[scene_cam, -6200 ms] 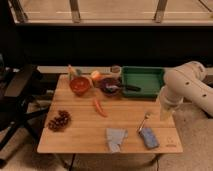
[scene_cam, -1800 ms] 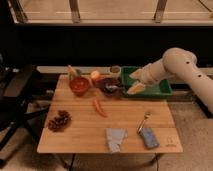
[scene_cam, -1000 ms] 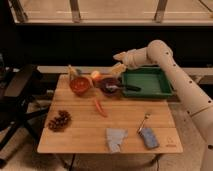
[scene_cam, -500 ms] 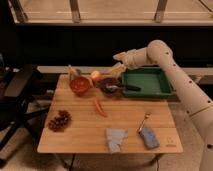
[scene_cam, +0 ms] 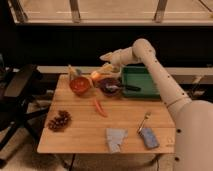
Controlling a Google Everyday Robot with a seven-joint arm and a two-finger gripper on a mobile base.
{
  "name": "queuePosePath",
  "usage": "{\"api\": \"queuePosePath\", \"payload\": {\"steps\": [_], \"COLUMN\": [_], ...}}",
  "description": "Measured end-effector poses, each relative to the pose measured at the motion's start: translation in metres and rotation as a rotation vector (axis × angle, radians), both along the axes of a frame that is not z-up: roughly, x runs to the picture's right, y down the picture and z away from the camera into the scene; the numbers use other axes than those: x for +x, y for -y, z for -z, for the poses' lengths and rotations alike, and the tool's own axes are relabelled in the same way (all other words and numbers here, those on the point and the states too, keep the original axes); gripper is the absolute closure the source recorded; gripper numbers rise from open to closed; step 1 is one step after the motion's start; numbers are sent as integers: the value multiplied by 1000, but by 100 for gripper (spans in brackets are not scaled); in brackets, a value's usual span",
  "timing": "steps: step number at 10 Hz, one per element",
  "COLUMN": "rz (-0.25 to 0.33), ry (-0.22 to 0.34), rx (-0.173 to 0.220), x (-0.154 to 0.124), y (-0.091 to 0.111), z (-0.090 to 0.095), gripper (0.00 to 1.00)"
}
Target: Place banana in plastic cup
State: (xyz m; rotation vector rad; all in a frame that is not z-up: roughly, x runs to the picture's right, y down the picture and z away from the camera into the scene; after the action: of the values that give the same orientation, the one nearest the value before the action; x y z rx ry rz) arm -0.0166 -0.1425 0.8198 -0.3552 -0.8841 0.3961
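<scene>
The white robot arm (scene_cam: pixel 150 60) is seen raised from the right side of the scene, bent at the elbow high over the green rectangular plastic tray (scene_cam: pixel 141 82), with the forearm stretched out level toward the left. The two-finger gripper (scene_cam: pixel 104 63) is held above the far edge of the light wooden table (scene_cam: pixel 75 142), over the gap between the round yellow-red fruit (scene_cam: pixel 95 75) and the dark bowl (scene_cam: pixel 110 85). Its fingers are spread apart and nothing is gripped. The small pale-yellow banana (scene_cam: pixel 74 73) is propped at the far left rim of the red-orange bowl (scene_cam: pixel 80 85), left of the gripper and untouched by it. A slim orange carrot (scene_cam: pixel 100 107) is laid near the table's middle, and a dark red grape bunch (scene_cam: pixel 60 120) is set near the left edge. A grey folded cloth (scene_cam: pixel 115 139) and a blue sponge (scene_cam: pixel 148 138) are placed along the near edge. A black office chair (scene_cam: pixel 20 92) is parked to the left.
</scene>
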Motion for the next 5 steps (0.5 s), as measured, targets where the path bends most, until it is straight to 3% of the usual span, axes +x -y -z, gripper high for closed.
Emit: {"api": "queuePosePath", "payload": {"steps": [3, 5], "rz": [48, 70], "ry": [26, 36], "rx": [8, 35], "x": [-19, -39], "y": [0, -1], "z": [-18, -29], "gripper": [35, 35]}}
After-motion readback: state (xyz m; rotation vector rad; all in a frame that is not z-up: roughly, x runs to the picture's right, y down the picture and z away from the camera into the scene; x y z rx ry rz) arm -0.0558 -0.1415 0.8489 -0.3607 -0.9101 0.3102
